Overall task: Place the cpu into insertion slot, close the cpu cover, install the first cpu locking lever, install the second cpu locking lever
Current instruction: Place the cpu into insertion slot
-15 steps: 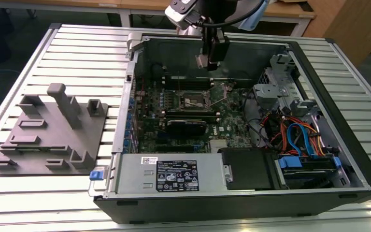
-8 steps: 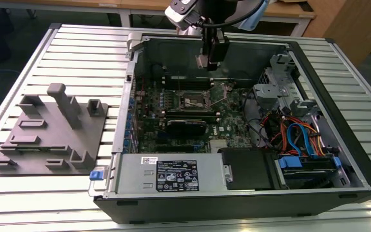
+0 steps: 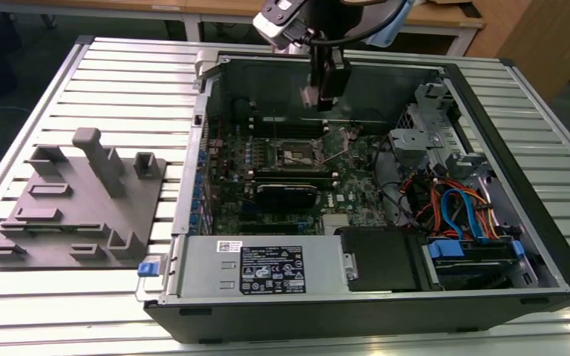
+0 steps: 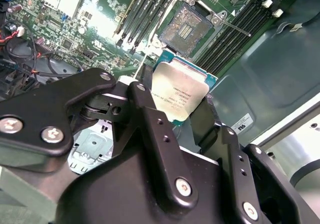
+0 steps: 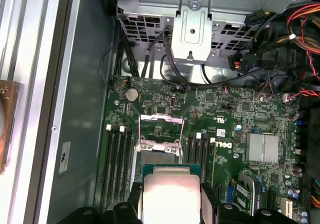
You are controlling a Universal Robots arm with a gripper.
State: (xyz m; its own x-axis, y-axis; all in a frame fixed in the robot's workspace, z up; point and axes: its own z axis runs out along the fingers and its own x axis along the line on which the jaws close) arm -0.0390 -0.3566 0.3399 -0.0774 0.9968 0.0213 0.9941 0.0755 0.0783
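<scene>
Two black fingers (image 4: 145,111) pinched on opposite edges of the cpu (image 4: 179,96) (image 5: 171,194), silver top up in both wrist views. Held in the air by the gripper (image 3: 323,100), inside the open computer case (image 3: 364,319) on the slatted counter (image 3: 116,67). Hangs above the green motherboard (image 3: 235,200), near the insertion slot (image 4: 187,28) but apart from it. Slot's dark centre bare. Cpu cover (image 5: 160,131) tipped open just beside the slot.

A slatted metal table (image 3: 116,81) stands before wooden desks (image 3: 453,16) on a dark floor (image 3: 116,28).
</scene>
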